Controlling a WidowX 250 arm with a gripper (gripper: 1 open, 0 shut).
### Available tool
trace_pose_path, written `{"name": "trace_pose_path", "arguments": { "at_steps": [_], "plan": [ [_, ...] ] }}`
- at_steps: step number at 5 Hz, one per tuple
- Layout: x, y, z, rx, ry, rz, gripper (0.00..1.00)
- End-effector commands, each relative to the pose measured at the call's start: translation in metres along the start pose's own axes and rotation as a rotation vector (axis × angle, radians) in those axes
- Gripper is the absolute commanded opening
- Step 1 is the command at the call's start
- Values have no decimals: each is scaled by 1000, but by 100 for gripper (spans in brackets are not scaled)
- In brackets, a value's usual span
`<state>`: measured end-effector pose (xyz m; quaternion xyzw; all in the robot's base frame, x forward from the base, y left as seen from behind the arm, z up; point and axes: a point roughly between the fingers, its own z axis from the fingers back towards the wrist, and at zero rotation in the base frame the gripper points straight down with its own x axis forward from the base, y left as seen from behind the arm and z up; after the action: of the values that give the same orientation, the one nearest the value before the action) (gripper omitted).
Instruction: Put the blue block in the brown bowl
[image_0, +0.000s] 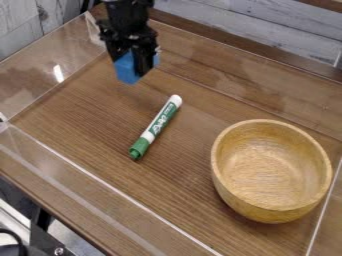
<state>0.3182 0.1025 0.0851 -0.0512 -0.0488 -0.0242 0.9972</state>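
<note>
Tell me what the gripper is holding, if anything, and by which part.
The gripper holds the blue block by its upper part; the lower part shows below the fingers.

The small rectangular block was plain bright blue. The long cylindrical marker pen was green and white: green at one end, white at the other, white lettering on a green barrel. The big round wooden bowl was light tan-brown. The wooden tabletop was mid-brown with darker grain streaks.

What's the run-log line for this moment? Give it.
claw: shut on blue block | brown bowl: empty | placing: pending
</note>
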Motion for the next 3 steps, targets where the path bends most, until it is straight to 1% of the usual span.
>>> {"name": "trace_pose_path", "arguments": {
  "at_steps": [1,2,3],
  "plan": [
    [-1,-19,32,38,-63,-1,0],
    [-8,-38,45,48,-67,9,0],
    [-16,-58,58,51,-72,2,0]
  ]
}}
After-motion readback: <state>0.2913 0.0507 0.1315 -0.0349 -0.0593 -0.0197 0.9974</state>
